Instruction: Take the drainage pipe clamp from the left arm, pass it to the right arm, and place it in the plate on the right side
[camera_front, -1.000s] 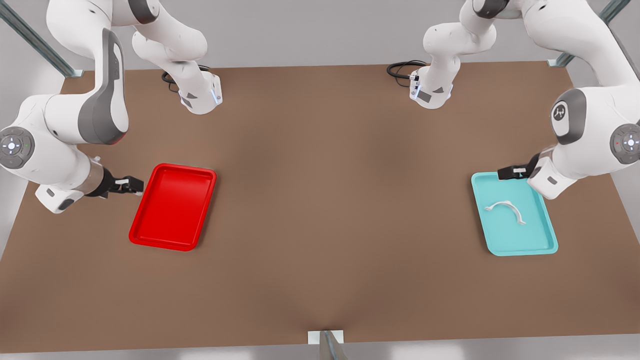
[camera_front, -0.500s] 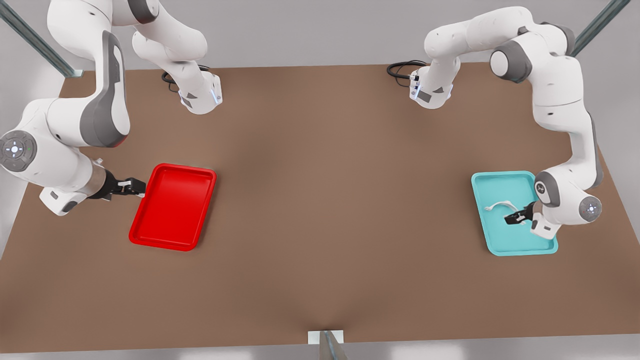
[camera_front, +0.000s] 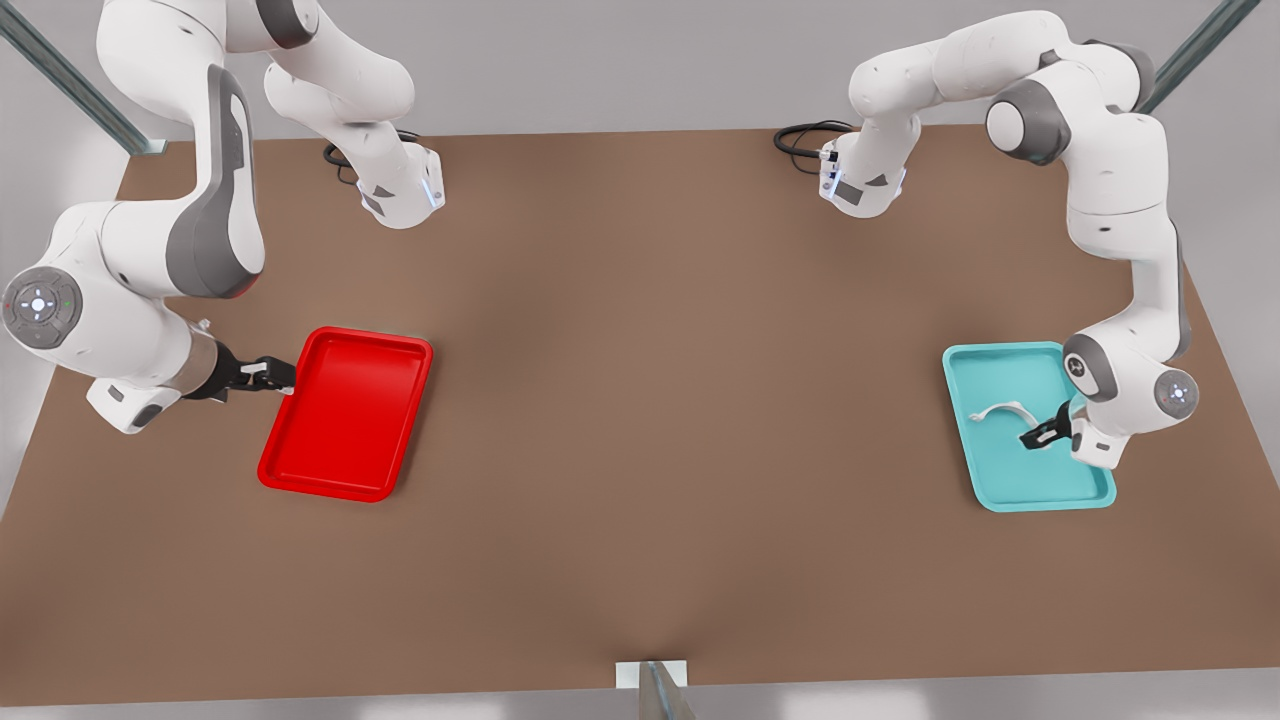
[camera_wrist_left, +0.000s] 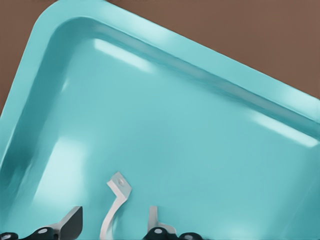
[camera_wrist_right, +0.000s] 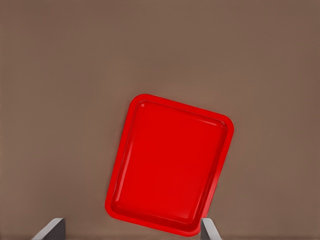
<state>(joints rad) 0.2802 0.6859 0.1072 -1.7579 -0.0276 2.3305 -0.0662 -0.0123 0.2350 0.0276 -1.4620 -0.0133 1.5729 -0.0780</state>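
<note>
The drainage pipe clamp (camera_front: 1008, 415) lies inside the teal tray (camera_front: 1000, 490), at about 3 o'clock on the brown table (camera_front: 640, 400). It is a thin white arch, and it rests flat on the tray floor. The left gripper (camera_front: 1040, 436) is low over it, near one end of the arch. In the left wrist view its fingers (camera_wrist_left: 70, 224) stand wide, one on each side of the clamp (camera_wrist_left: 116, 202), so they can squeeze it next. I think the grab has not happened yet.

The right gripper (camera_front: 268, 374) waits at about 9 o'clock, just beside the rim of the red plate (camera_front: 345, 412). Its fingers (camera_wrist_right: 52, 230) are wide apart and hold nothing. It stays close to the plate because the clamp must end up there after the pass
</note>
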